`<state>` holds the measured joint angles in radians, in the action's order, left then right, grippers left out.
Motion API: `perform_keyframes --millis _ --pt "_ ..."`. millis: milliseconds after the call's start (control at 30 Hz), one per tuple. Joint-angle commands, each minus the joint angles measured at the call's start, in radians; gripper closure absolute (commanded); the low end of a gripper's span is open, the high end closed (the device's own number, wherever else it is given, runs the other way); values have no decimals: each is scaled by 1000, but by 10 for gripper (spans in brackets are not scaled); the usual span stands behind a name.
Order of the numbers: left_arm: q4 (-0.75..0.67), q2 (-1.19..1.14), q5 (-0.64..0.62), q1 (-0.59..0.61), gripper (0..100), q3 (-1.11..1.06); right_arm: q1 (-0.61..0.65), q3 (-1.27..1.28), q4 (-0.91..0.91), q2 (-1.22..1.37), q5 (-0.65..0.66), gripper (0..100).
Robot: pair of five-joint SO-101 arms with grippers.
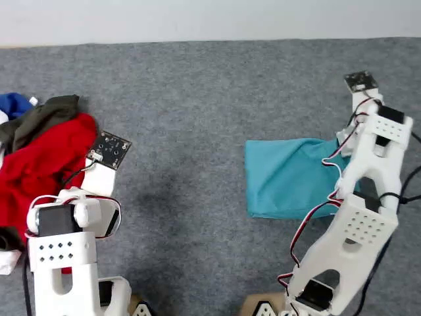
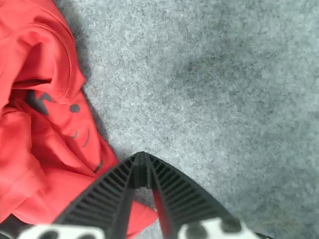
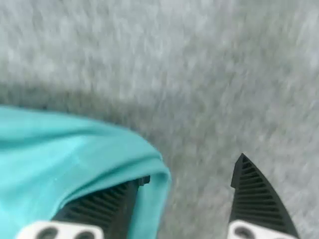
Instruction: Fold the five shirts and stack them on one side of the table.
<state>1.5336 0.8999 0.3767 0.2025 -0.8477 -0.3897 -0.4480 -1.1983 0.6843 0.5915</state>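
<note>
High view first: shows a grey table (image 1: pixel 197 99) with a teal shirt (image 1: pixel 283 178) on its right half, folded into a flat, nearly square shape and lying apart from the other clothes. Shows also the right arm (image 1: pixel 368 197) standing over the right edge of this shirt and covering a part of it. On the left side, shows a loose pile: a red shirt (image 1: pixel 46 158) as the biggest piece and nearest to the middle of the table, a dark olive shirt (image 1: pixel 39 115) crumpled behind it, a blue shirt (image 1: pixel 13 104) peeking out at the very edge, all touching one another and none of them folded. Shows the left arm (image 1: pixel 66 230) over the near right part of the red shirt, well apart from the teal one.

From the left wrist, looks down on the left gripper (image 2: pixel 142 159) with both fingers pressed together at the tips, above the border between the red shirt and the bare grey surface. Cannot tell about any red cloth caught between them. Shows wrinkles and a seam in the red cloth just beside the tips.

From the right wrist, shows the right gripper (image 3: pixel 193 169) spread wide. Has one finger (image 3: pixel 99 204) against the rounded edge of the teal shirt, touching it, with cloth lying partly around this finger. Has the other one over bare table, apart from the cloth.
</note>
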Motion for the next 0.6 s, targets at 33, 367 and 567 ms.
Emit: perform_keyframes --millis 33,367,567 --pt "-21 12 6 -5 995 10 2 -51 -147 -117 -11 723" --pt "-21 14 6 -6 995 10 85 -51 -325 -369 -11 723" --pt "-23 14 6 -6 995 12 213 -44 -519 -426 -78 725"
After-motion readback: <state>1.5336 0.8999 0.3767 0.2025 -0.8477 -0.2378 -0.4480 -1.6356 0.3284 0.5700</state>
